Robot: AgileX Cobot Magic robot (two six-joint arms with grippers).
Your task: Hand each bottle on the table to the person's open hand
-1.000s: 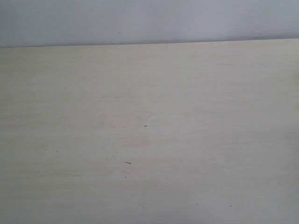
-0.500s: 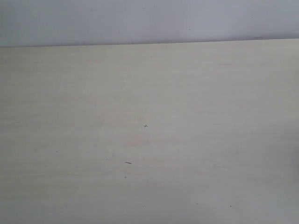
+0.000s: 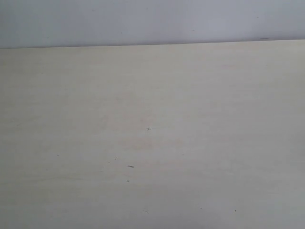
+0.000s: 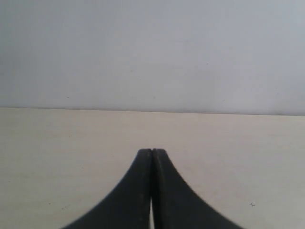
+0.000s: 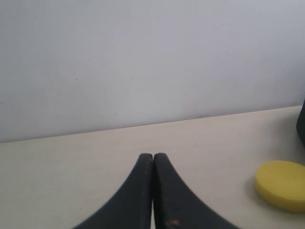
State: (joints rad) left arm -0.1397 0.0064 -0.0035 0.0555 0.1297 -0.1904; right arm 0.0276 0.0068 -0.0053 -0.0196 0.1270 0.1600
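Left gripper [image 4: 152,151] and right gripper [image 5: 153,155] are both pinched fully closed, nothing in them. The beige table [image 3: 152,143] runs far back to a grey wall [image 3: 152,21]. A yellow disc [image 5: 281,185] lies near the right gripper.

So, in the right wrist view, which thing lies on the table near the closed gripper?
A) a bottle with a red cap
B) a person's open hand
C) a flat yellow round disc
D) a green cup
C: a flat yellow round disc rests on the table, apart from the right gripper, whose jaws are pressed together.
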